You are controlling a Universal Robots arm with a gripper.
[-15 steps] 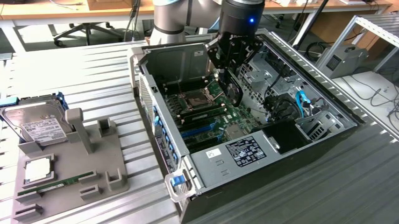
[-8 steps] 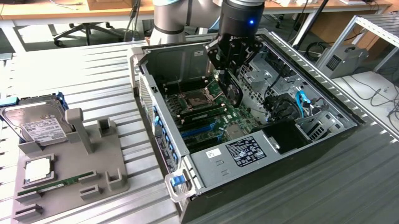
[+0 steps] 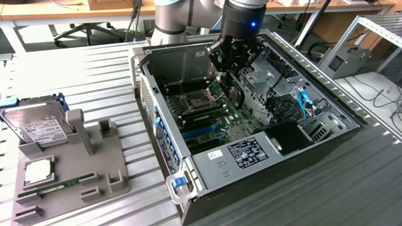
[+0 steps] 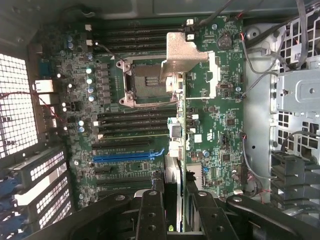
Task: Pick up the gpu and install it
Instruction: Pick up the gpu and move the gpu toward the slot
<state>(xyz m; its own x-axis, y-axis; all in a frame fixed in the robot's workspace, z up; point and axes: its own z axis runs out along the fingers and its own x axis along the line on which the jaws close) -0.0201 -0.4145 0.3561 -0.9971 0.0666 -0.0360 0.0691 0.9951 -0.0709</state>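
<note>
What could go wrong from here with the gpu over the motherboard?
The gpu, clamped in the gripper, hangs near the open socket, away from the blue slot; lowering here might strike the board. The loose cables beside it could snag the gripper.

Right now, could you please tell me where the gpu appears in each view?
Exterior view: gpu hangs from the gripper inside the open case, above the motherboard.
Wrist view: gpu edge-on in the gripper, silver bracket beside the CPU socket.
Shared landmark: that CPU socket.
</note>
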